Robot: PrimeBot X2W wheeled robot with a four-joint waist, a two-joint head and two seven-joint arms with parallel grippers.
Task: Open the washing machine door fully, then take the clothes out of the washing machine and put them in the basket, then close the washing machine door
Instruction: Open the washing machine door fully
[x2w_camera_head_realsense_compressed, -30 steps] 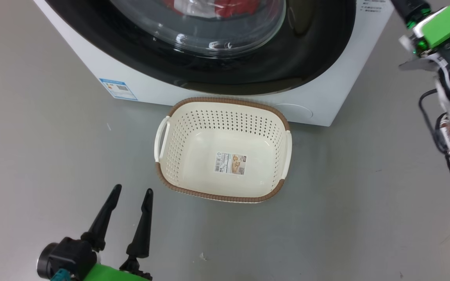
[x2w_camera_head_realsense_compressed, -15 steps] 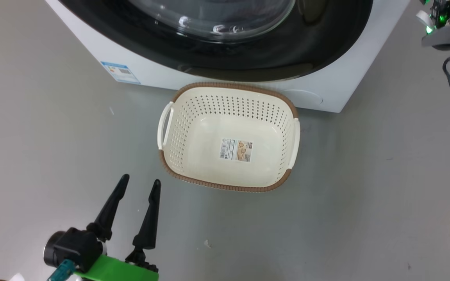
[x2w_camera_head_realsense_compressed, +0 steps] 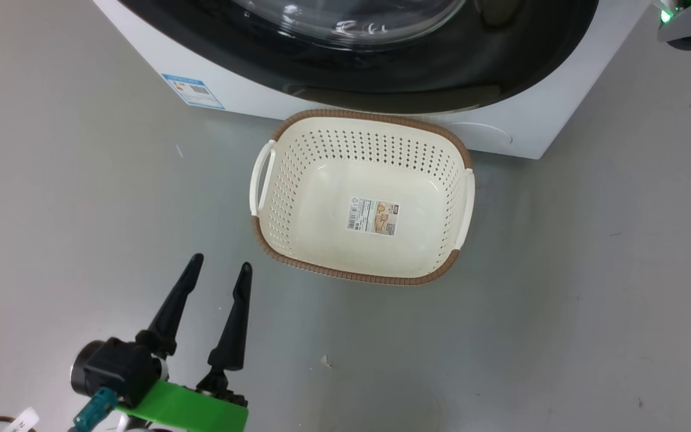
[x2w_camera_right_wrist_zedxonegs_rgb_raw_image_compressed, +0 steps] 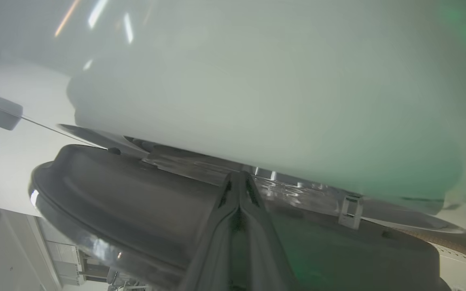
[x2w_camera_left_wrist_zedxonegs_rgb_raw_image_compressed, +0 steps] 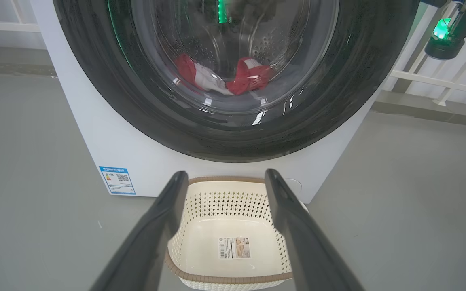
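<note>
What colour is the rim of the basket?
The basket has a brown rim, clearest in the head view.

The washing machine (x2w_camera_head_realsense_compressed: 525, 129) is white, with a small blue sticker (x2w_camera_head_realsense_compressed: 192, 91) low on its front. The washing machine door (x2w_camera_left_wrist_zedxonegs_rgb_raw_image_compressed: 338, 93) has a glossy black rim around clear glass; the clothes (x2w_camera_left_wrist_zedxonegs_rgb_raw_image_compressed: 249, 76) behind it are bright red with white patches. The basket (x2w_camera_head_realsense_compressed: 285, 198) is cream, dotted with rows of small holes, its rim brown and woven-looking. The floor (x2w_camera_head_realsense_compressed: 561, 312) is plain grey.

Bright even light, glare on the washing machine door (x2w_camera_left_wrist_zedxonegs_rgb_raw_image_compressed: 253, 115), right wrist view hazy.
</note>
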